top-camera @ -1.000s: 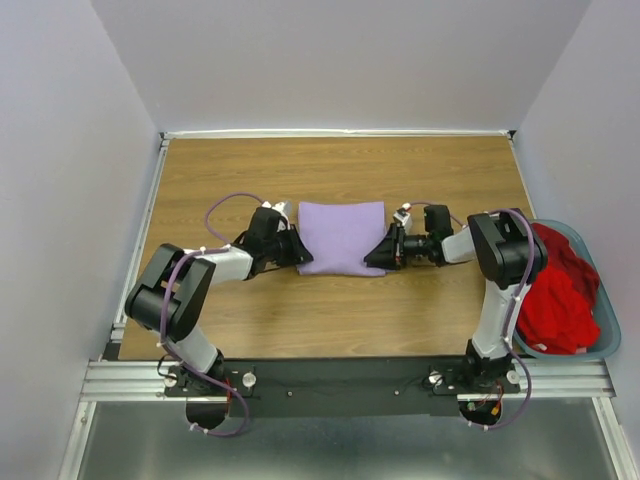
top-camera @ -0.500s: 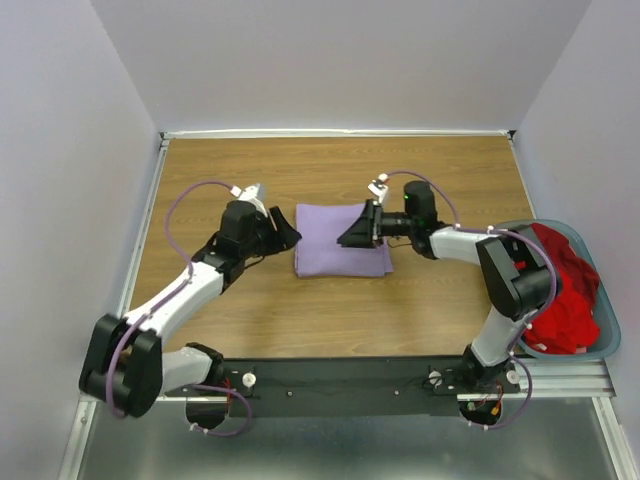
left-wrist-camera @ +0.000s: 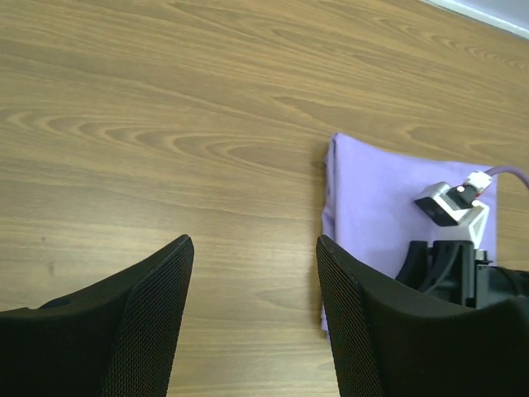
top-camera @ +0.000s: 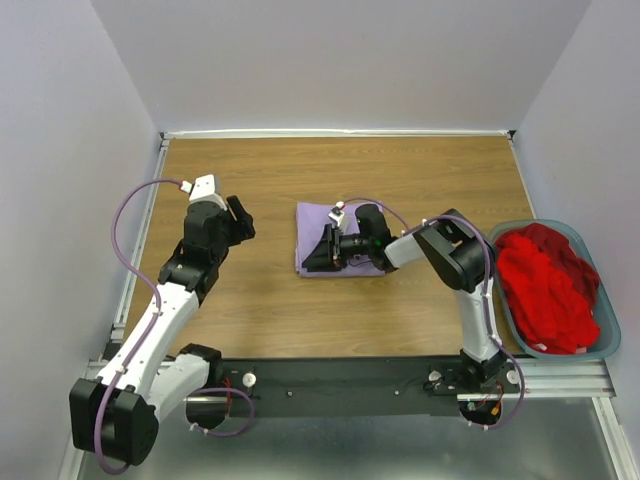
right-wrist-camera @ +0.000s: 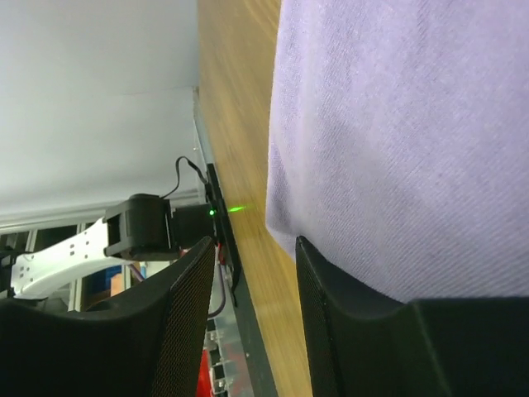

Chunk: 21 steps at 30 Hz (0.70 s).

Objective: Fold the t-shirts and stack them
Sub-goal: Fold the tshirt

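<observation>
The lavender t-shirt (top-camera: 310, 222) lies folded into a small rectangle at the table's middle; it also shows in the left wrist view (left-wrist-camera: 372, 198) and fills the right half of the right wrist view (right-wrist-camera: 397, 124). My right gripper (top-camera: 320, 252) lies low across the shirt, pointing left, jaws open and holding nothing, with its fingertips near the shirt's left edge (right-wrist-camera: 252, 273). My left gripper (top-camera: 238, 215) is open and empty above bare wood to the left of the shirt (left-wrist-camera: 254, 281). The red t-shirt (top-camera: 545, 285) is bunched in the basket at the right.
The teal-grey plastic basket (top-camera: 610, 340) stands at the table's right near edge. The wooden table (top-camera: 400, 170) has a raised white border at the back and left. White walls close in on three sides.
My left gripper let go of the shirt's left edge and drew back left and up. My right gripper swept left over the shirt, which is still folded as before.
</observation>
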### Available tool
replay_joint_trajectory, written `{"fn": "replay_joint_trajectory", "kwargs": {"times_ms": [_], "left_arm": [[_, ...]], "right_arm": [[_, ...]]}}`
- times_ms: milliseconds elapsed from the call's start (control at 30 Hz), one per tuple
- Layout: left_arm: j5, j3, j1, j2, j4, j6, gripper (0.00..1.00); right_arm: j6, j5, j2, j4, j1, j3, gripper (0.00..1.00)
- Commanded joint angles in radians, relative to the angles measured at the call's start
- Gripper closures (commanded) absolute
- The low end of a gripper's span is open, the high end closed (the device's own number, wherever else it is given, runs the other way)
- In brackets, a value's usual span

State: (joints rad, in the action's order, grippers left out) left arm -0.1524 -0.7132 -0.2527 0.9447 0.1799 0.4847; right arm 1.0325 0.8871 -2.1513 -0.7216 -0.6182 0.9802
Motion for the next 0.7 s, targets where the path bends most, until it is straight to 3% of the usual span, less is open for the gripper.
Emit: {"fn": "replay_joint_trajectory", "kwargs": {"times_ms": [0, 100, 133, 233, 400, 467, 533, 600, 667], "left_arm": [[-0.059, 0.047, 0.003, -0.032, -0.036, -0.077, 0.31], [-0.052, 0.028, 0.003, -0.003, -0.036, -0.1, 0.3], [-0.03, 0.026, 0.003, -0.001, -0.042, -0.103, 0.28], [0.019, 0.034, 0.004, 0.003, -0.048, -0.11, 0.27], [0.037, 0.038, 0.001, 0.014, -0.062, -0.132, 0.25], [0.076, 0.037, -0.003, 0.029, -0.066, -0.136, 0.25], [0.094, 0.031, -0.036, 0.063, -0.069, -0.144, 0.25], [0.09, 0.012, -0.081, 0.088, -0.065, -0.152, 0.25], [0.05, -0.008, -0.181, 0.126, -0.056, -0.153, 0.28]], "right_arm": [[-0.025, -0.076, -0.022, 0.017, 0.003, -0.011, 0.49], [-0.101, -0.083, 0.089, 0.161, 0.003, 0.027, 0.46], [-0.195, -0.123, 0.16, 0.333, 0.005, 0.081, 0.45], [-0.36, -0.238, 0.293, 0.558, 0.009, 0.139, 0.4], [-0.408, -0.324, 0.494, 0.756, 0.182, 0.051, 0.38], [-0.478, -0.431, 0.575, 0.893, 0.276, 0.031, 0.36], [-0.558, -0.579, 0.625, 1.026, 0.331, 0.028, 0.31], [-0.604, -0.628, 0.676, 1.085, 0.351, 0.031, 0.27], [-0.641, -0.71, 0.697, 1.16, 0.36, 0.038, 0.22]]}}
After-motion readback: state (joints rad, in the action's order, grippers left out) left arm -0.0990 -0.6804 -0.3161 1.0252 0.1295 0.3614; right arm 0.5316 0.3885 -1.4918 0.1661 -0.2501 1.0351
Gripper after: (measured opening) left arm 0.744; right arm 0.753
